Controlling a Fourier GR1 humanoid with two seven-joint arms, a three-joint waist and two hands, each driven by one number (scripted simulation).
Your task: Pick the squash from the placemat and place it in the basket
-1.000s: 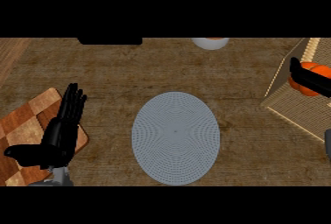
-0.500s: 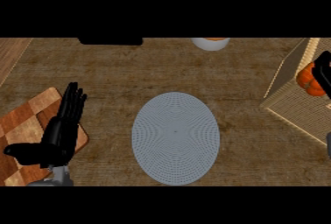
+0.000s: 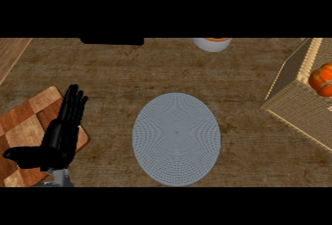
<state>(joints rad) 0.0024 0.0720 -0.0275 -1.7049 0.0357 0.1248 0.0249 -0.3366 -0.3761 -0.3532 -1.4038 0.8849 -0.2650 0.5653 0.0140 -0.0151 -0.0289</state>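
Observation:
An orange squash [image 3: 322, 80] lies inside the woven basket [image 3: 299, 103] at the right edge, with no hand on it. The grey oval placemat [image 3: 176, 138] in the middle of the counter has nothing on it. My left hand [image 3: 59, 134] rests open at the lower left, fingers straight and pointing away, over a checkered board. My right hand does not show in the view.
A brown checkered board [image 3: 27, 127] lies at the lower left under my left hand. A white bowl with something orange in it [image 3: 212, 43] stands at the far edge. A dark object [image 3: 111, 41] sits at the far left-centre.
My right hand, which was over the squash at the basket, has left the view. The squash now lies uncovered in the basket. The left hand has not moved.

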